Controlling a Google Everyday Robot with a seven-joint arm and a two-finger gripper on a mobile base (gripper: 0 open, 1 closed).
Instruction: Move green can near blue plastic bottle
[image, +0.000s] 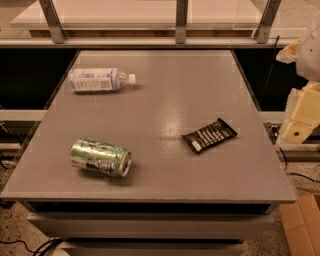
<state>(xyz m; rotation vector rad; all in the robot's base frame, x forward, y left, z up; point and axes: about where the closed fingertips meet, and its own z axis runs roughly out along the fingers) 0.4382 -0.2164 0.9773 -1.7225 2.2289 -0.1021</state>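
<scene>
The blue plastic bottle (99, 80) lies on its side at the far left of the gray counter (170, 100), cap pointing right. The green can (100, 157) lies on its side near the front left, well apart from the bottle. Its long way runs left to right, silver top pointing right. A black snack wrapper (209, 135) lies right of the middle. The gripper (302, 55) hangs past the counter's right edge, and I cannot tell if it is clenched. Cardboard (302, 222) sits on the floor.

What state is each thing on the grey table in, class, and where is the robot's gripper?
green can: lying on its side, silver top facing right, front left of the table.
bottle: lying on its side, white cap on and pointing right, back left.
snack wrapper: lying flat, right of centre.
gripper: at the right edge of view, beside the table, away from all three things.
</scene>
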